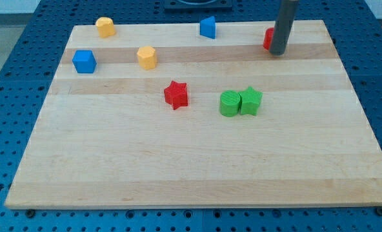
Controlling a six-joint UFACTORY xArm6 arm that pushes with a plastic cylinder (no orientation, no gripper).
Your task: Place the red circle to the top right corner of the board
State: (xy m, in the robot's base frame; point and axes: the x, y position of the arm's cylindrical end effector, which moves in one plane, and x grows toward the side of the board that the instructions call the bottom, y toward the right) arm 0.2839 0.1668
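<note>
Up near the view's top right, my tip (278, 51) rests on the board (197, 174), and the rod rises straight out of the picture. I have no fingers to open or close, only this rod, and it has hold of nothing. The red circle (268, 38) sits just on the view's left of the rod, mostly hidden behind it, so only a red sliver shows; it looks to be touching the rod, though I cannot tell for sure. It lies close to the board's top edge, short of the top right corner.

Elsewhere, a blue block (208, 28) stands at the top edge, left of the tip. A yellow block (105, 27) sits near the top left corner, with a blue cube (84, 61) below it and a second yellow block (147, 57) further right. A red star (176, 94) lies near the middle. Right of it, a green cylinder (230, 103) and a green star (250, 100) touch side by side.
</note>
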